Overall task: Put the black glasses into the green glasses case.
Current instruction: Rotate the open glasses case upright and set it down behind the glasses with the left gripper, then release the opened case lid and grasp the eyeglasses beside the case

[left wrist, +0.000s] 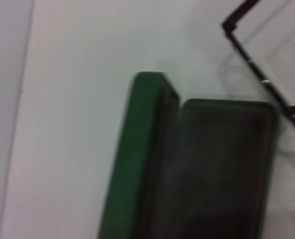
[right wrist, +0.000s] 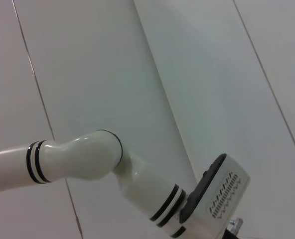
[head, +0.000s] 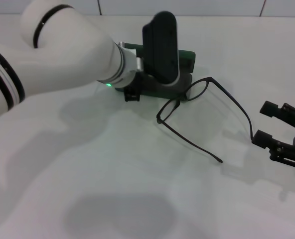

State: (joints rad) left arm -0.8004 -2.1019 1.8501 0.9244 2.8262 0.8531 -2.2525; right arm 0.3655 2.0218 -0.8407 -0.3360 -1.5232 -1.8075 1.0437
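From the head camera, the white left arm reaches across the pale table [head: 112, 164] and its left gripper [head: 155, 87] sits low over the dark green hard clamshell glasses case [head: 187, 59], hiding most of it; only the case's far right end and a strip of its edge show, and whether the claw is apart or together there cannot be told. The black glasses [head: 197, 107], a thin wire-like frame with clear oval lenses and long slender temple arms, lie unfolded on the table just to the right of the case, the lens end touching or almost touching its near corner, one temple running toward the near side and the other toward the right. The right gripper [head: 277, 132] rests at the right edge of the table, its black fingers spread apart and holding nothing, just beyond the tip of the right-hand temple. The left wrist camera looks down into the open green case [left wrist: 137, 159], its dark interior showing with the lid raised beside the tray, and part of the black frame [left wrist: 259, 74] lies just off one corner. The right wrist camera shows only the white left arm [right wrist: 87, 159] against a pale panelled wall [right wrist: 197, 74].
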